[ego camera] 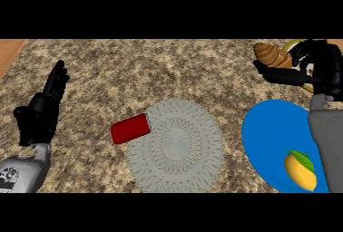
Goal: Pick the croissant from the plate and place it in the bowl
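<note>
The right hand (320,63), black and jointed, is curled round the croissant (271,54), thumb below and fingers over its far end. The croissant is a ridged, golden-brown crescent with darker bands across it, and its blunt tip pokes out past the fingers to the hand's left. It is off the plate. Right behind the hand a thin yellow arc shows, the rim of the bowl (293,43); the hand hides the rest.

Just below the hand, under its smooth grey forearm, lies the plate (264,136), flat, glossy and plain blue. On its near part sits a yellow oval fruit (301,171) with a green leaf. Further left of the hand is a round grey mat (175,147) of woven rings, and a dull red block (130,128) with rounded corners touches its edge. All rest on a speckled brown stone counter (154,68).

Far across, the left hand (41,108) rests open, fingers straight and pointing up
</note>
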Robot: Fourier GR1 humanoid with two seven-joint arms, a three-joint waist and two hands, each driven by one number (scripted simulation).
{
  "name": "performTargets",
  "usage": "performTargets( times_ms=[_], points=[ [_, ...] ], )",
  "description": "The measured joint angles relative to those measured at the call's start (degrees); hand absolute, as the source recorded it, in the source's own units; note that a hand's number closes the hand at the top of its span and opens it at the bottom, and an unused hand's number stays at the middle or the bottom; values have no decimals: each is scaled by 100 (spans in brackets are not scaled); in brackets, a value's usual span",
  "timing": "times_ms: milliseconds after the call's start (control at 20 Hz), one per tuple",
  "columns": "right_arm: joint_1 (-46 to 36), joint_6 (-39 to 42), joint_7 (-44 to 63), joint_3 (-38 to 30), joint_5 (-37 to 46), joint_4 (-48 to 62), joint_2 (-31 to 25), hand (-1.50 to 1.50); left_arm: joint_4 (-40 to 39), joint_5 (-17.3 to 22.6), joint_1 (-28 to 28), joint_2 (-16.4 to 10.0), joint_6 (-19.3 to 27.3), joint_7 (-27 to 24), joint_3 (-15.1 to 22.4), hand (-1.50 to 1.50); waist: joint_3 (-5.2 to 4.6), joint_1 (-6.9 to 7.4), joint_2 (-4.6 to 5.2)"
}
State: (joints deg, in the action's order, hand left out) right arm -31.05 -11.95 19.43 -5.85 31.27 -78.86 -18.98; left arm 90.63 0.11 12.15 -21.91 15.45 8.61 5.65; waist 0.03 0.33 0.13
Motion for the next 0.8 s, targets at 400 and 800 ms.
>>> performTargets(
  times_ms=[400,800],
  points=[
    [-677,-510,-1665,-949,-184,2230,-780,150,42,-158,92,145,-34,84,42,0,4,90,39],
    [-1073,-1437,-2763,-1228,419,4318,-1520,150,4,-229,310,211,-91,141,54,0,16,243,116]
  ],
)
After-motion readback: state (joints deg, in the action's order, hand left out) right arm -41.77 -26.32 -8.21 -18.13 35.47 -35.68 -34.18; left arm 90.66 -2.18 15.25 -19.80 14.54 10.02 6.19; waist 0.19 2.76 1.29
